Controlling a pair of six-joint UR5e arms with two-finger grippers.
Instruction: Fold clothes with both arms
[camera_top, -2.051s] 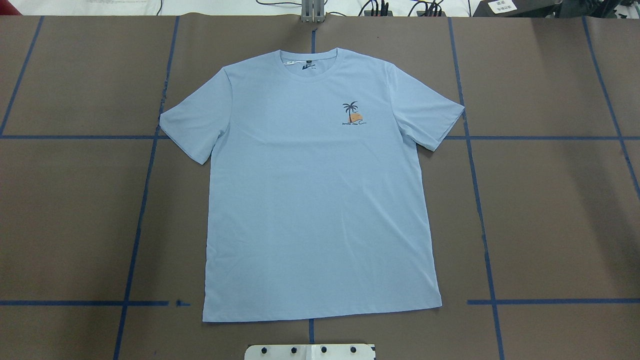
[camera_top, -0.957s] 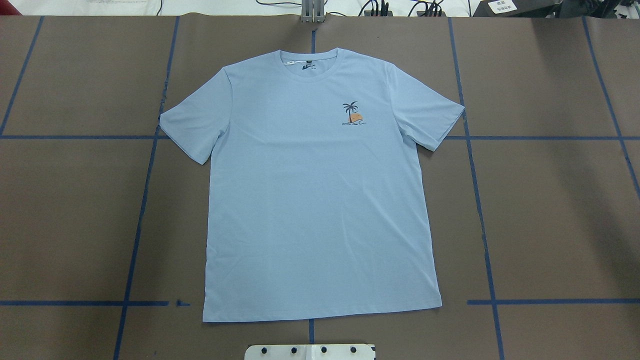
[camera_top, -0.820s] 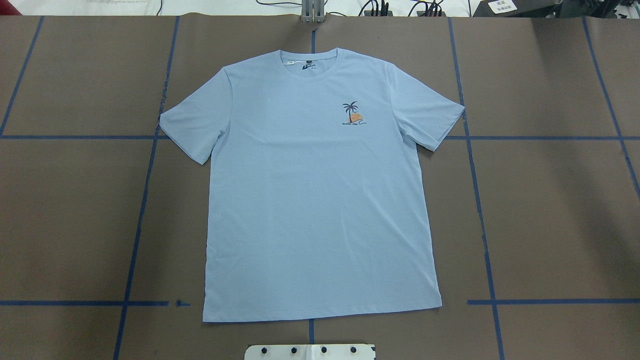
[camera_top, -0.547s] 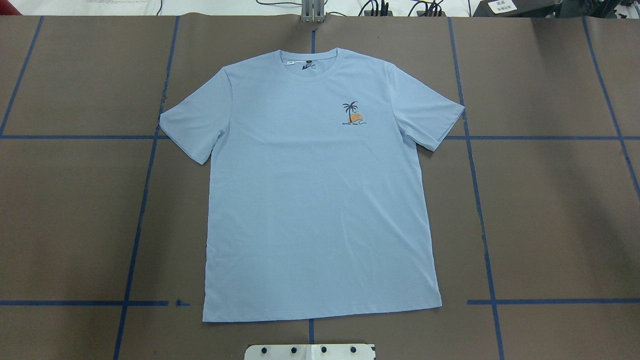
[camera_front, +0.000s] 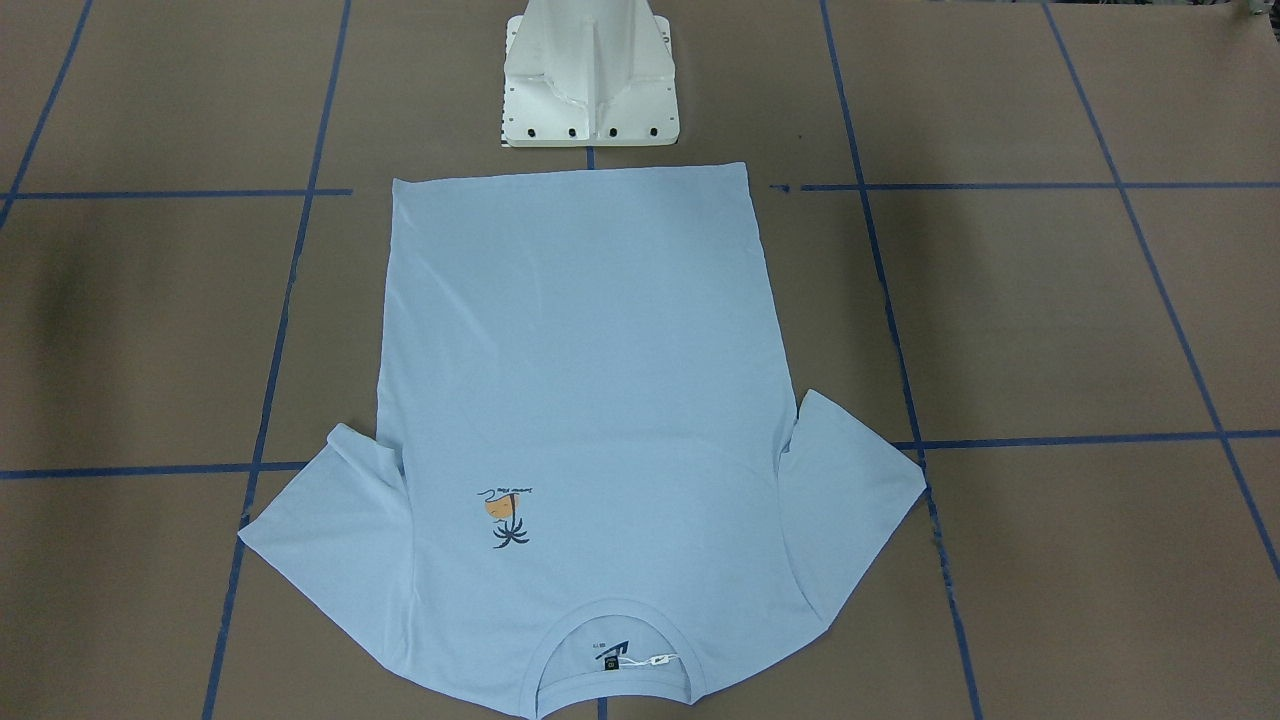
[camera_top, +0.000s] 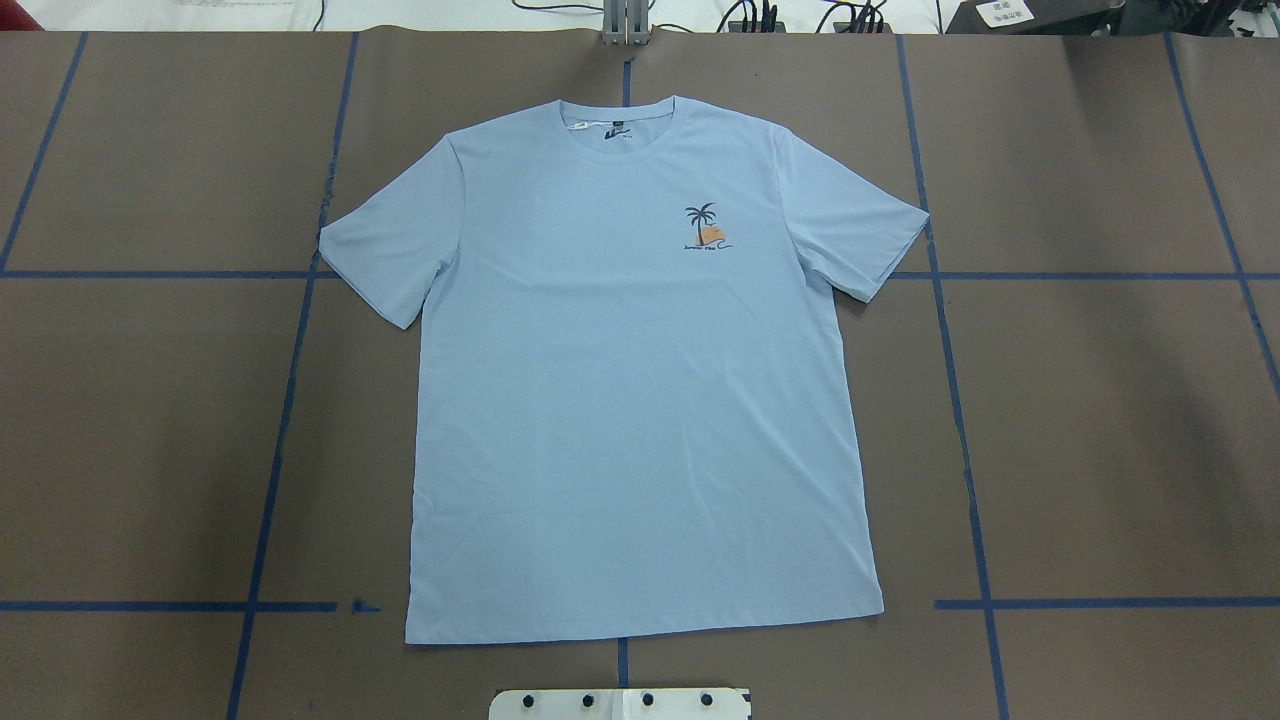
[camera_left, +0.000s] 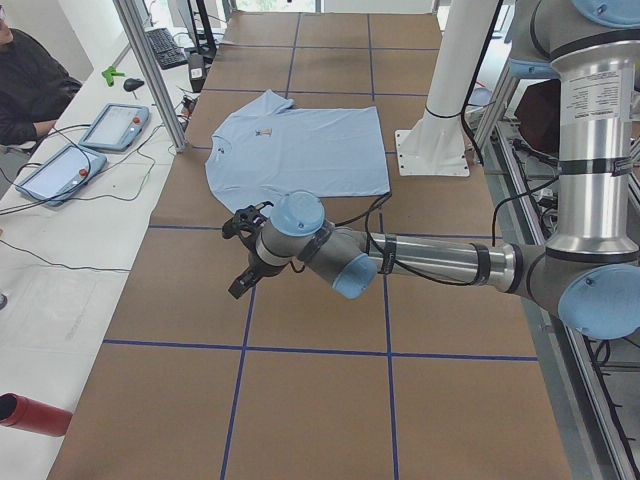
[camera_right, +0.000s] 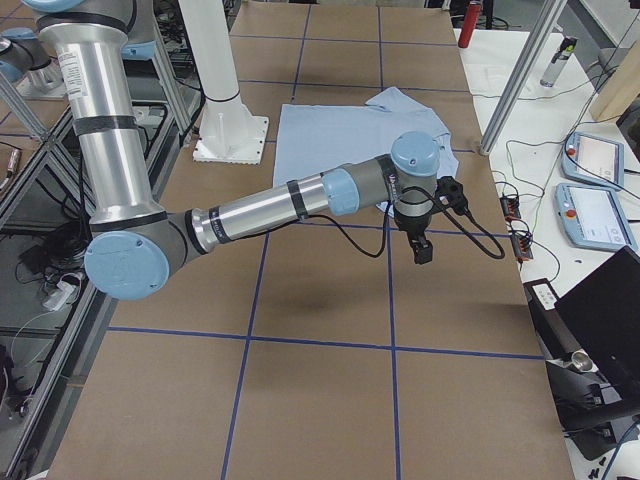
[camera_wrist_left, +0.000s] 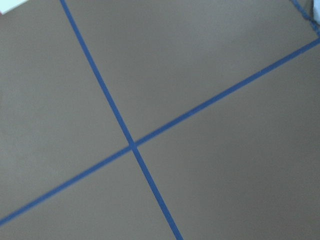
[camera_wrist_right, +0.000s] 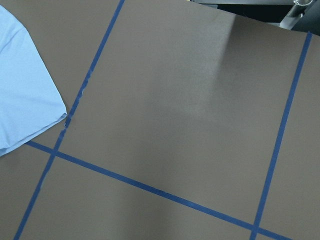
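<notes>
The light blue T-shirt lies flat and face up on the brown table, collar at the far edge and hem toward the robot's base. Its palm print shows on the chest. The shirt is spread the same way in the front-facing view. Neither arm appears in the overhead or front-facing views. In the left side view my left gripper hovers over bare table beside the shirt. In the right side view my right gripper hangs just past the shirt's sleeve. Open or shut, I cannot tell for either.
The white pedestal base stands just behind the hem. Blue tape lines grid the brown table cover. A side bench carries tablets and cables, with a seated person and a red bottle.
</notes>
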